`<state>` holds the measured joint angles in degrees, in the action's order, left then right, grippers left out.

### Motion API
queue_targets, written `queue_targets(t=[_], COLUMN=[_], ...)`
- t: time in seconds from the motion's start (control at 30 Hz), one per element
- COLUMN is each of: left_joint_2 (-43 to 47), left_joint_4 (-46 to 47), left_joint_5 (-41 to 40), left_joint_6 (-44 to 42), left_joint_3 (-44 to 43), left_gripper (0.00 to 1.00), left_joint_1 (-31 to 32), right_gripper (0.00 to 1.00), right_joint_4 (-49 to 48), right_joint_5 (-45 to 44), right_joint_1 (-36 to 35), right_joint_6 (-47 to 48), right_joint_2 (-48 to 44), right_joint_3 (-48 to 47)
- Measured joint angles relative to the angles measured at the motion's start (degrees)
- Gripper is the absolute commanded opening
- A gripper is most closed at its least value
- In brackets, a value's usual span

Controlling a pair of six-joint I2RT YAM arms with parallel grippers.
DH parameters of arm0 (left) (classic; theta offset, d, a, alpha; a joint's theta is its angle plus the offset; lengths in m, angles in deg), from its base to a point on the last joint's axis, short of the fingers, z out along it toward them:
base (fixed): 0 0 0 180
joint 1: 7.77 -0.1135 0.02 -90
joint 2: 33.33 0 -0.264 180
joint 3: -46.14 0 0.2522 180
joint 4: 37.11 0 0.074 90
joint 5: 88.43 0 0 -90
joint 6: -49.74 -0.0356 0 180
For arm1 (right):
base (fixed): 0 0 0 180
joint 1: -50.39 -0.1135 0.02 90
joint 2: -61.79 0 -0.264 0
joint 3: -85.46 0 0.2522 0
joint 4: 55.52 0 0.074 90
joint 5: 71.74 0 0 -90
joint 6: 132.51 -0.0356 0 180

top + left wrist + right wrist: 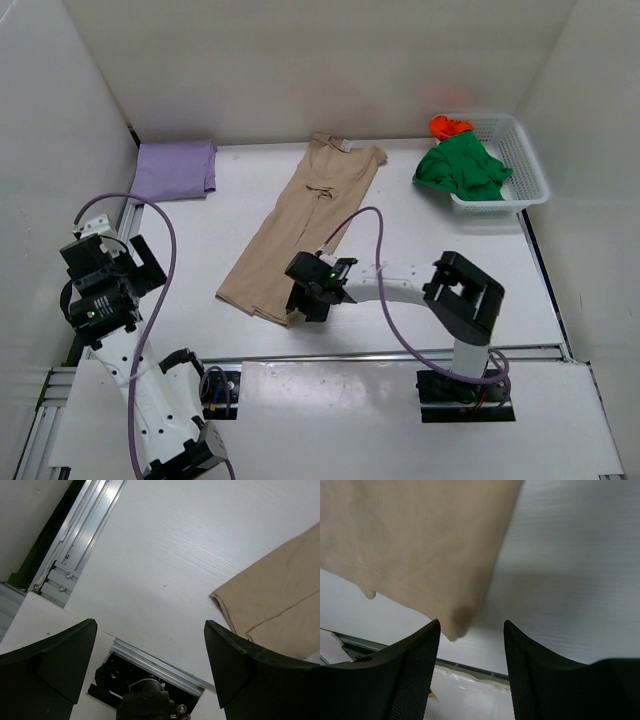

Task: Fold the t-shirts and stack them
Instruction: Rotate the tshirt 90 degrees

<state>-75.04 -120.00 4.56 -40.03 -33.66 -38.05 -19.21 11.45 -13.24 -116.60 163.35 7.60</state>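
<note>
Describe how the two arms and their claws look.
Both arms have white links with black joint housings: the left arm, the right arm. A purple cable loops along each. A small green light glows near each wrist. The left claw and right claw have broad black fingers; the right ones show a fine mesh texture.
</note>
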Motion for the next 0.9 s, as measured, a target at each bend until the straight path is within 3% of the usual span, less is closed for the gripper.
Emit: queue_targets(t=[0.17, 0.27, 0.3, 0.47, 0.73, 0.8, 0.83, 0.9], left_joint_2=[0.3, 1.1, 1.4, 2.5, -3.4, -7.1, -9.9, -16.5], left_joint_4=[-1.6, -2.6, -3.0, -5.3, -8.5, -9.1, -9.3, -9.4], left_joint_5=[-2.9, -3.1, -3.1, -2.2, 6.9, 9.7, 11.5, 14.7], left_joint_6=[0.0, 0.0, 0.0, 0.0, 0.0, 0.0, 0.0, 0.0], left_joint_3=[-0.1, -0.6, -0.8, -0.9, -6.7, -9.9, -12.2, -17.7], left_gripper=[1.0, 1.0, 1.0, 0.95, 0.92, 0.9, 0.88, 0.83], left_joint_1=[0.0, 0.0, 0.0, 0.0, 0.0, 0.0, 0.0, 0.1], right_gripper=[0.5, 0.33, 0.22, 0.01, 0.01, 0.06, 0.18, 0.28], right_joint_4=[-3.2, -4.9, -5.8, -9.8, -6.7, -5.9, -5.4, -4.1], right_joint_5=[1.9, 3.3, 3.8, 4.3, 5.2, 6.0, 6.2, 7.0], right_joint_1=[-1.9, -2.1, -2.1, -2.1, -2.7, -2.9, -3.0, -3.0], right_joint_6=[-6.8, -9.9, -10.9, -13.9, -6.3, -4.4, -3.7, -2.1], right_joint_2=[5.4, 6.4, 6.6, 2.9, -14.2, -18.7, -20.8, -25.6], right_joint_3=[-2.6, -2.4, -2.0, 5.0, 22.2, 26.3, 28.2, 31.6])
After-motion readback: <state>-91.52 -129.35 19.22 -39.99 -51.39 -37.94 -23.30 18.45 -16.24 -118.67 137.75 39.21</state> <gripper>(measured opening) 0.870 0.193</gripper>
